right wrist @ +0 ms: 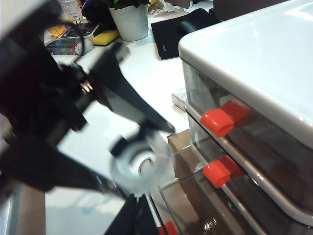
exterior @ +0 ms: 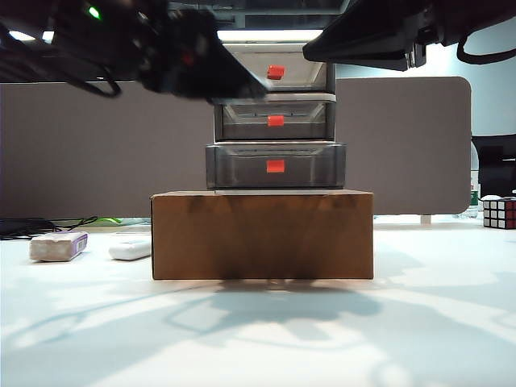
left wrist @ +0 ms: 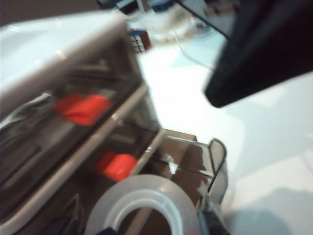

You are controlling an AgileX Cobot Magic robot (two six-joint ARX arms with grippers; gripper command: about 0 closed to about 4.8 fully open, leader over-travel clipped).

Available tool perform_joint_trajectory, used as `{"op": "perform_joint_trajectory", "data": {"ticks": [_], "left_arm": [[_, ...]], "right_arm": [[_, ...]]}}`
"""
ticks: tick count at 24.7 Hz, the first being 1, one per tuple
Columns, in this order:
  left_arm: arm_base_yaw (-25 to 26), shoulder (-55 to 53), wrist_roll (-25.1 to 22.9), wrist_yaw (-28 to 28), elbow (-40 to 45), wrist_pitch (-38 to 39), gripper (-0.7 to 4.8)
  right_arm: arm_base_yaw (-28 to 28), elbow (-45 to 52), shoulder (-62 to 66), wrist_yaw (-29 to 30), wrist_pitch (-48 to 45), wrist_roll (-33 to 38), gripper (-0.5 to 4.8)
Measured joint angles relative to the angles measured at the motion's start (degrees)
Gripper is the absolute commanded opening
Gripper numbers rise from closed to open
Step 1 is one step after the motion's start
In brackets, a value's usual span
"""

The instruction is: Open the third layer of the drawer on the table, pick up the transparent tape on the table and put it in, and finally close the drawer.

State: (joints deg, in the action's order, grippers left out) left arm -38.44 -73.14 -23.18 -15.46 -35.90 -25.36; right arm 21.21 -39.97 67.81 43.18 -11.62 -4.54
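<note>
The white table point(exterior: 451, 322) carries a brown cardboard box point(exterior: 262, 234), and the drawer point(exterior: 276, 121) stands on top of it. Its third layer point(exterior: 276, 165) juts forward past the two tiers above; from the front nothing inside it can be made out. The left gripper point(exterior: 205, 68) hangs blurred before the upper tiers. Only the wrist views reveal what it carries: the transparent tape point(left wrist: 142, 208) sits clamped between its fingers, just above the pulled-out tray's corner. The right gripper point(exterior: 379, 40) hovers high on the opposite side of the unit, well clear; its jaws are closed.
</note>
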Motion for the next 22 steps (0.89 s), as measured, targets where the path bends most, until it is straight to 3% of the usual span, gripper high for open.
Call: {"op": "perform_joint_trajectory", "data": {"ticks": [3, 8, 13, 14, 15, 22], "left_arm": [[-0.37, -3.5, -2.89, 0.59, -0.52, -0.66, 1.24], [-0.61, -5.11, -3.96, 4.63, -0.57, -2.97, 1.25], [-0.61, -5.11, -5.62, 5.22, -0.59, -4.13, 1.25], [-0.61, -5.11, -5.81, 5.25, -0.59, -4.24, 1.43], [-0.61, -5.11, -6.32, 5.22, -0.59, -4.28, 1.95], [-0.61, -5.11, -6.8, 4.13, -0.59, -4.28, 3.48]], "right_arm": [[0.0, 0.0, 0.0, 0.0, 0.02, 0.0, -0.02], [0.0, 0.0, 0.0, 0.15, 0.46, 0.0, -0.02], [0.02, 0.0, 0.0, 0.2, 0.63, 0.0, -0.02], [0.02, 0.0, 0.0, 0.2, 0.63, 0.0, -0.02], [0.02, 0.0, 0.0, 0.17, 0.63, 0.0, -0.02], [0.02, 0.0, 0.0, 0.2, 0.63, 0.0, -0.02]]}}
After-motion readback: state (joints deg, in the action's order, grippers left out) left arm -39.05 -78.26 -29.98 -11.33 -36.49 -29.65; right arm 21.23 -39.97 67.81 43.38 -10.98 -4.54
